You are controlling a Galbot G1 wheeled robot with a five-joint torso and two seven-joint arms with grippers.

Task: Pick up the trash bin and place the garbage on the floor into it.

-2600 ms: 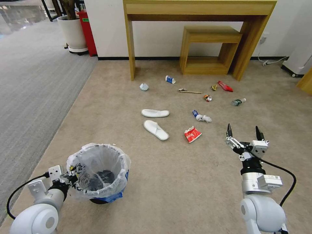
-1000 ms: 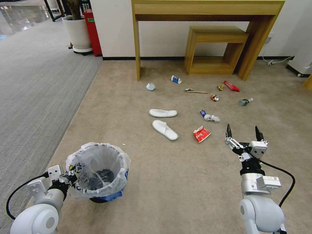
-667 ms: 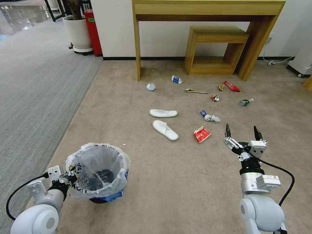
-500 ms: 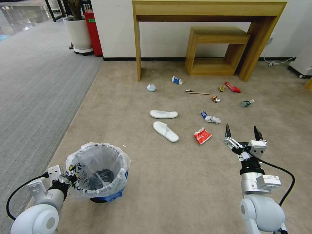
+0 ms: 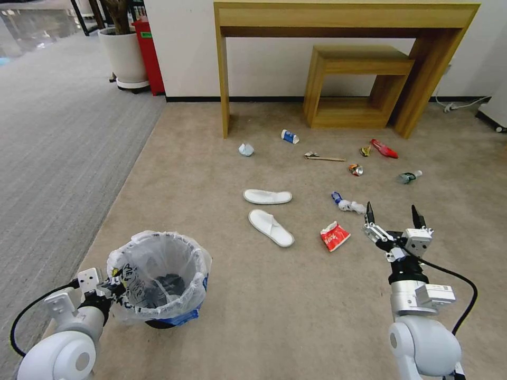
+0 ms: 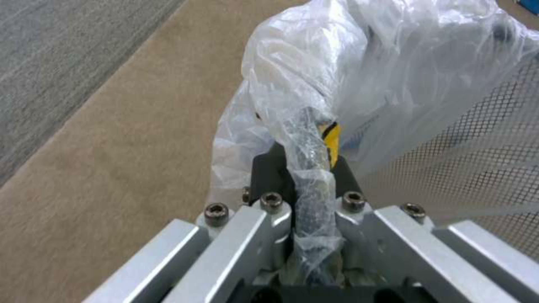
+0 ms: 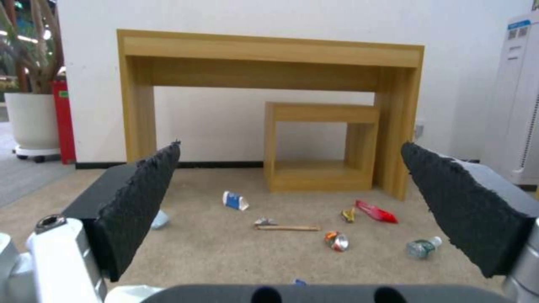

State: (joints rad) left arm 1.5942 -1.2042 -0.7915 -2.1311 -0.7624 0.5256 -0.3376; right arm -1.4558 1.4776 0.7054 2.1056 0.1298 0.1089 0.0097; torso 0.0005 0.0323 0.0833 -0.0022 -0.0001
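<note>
The trash bin (image 5: pixel 158 309), blue with a white bag over its rim, hangs at the lower left. My left gripper (image 5: pixel 113 287) is shut on its bag-covered rim, and the left wrist view shows that gripper (image 6: pixel 314 143) pinching plastic bag (image 6: pixel 393 63). My right gripper (image 5: pixel 392 211) is open and holds nothing, above the beige floor (image 5: pixel 296 306). Ahead lies the garbage: two white slippers (image 5: pixel 268 197) (image 5: pixel 271 227), a red-white carton (image 5: pixel 335 236), crumpled paper (image 5: pixel 349 205), a cup (image 5: pixel 290 136), a stick (image 5: pixel 325 158), a can (image 5: pixel 356 169), a red wrapper (image 5: pixel 384 149) and a bottle (image 5: pixel 409 177).
A wooden console table (image 5: pixel 343 16) stands against the wall with a smaller wooden stand (image 5: pixel 359 84) under it. A white planter (image 5: pixel 124 58) and a tall red bin (image 5: pixel 149 53) are at the back left. Grey striped carpet (image 5: pixel 47 137) runs along the left.
The whole view has shifted: the litter and furniture sit lower and closer in the picture. Both arms keep their pose, the left still holding the bin, the right still open.
</note>
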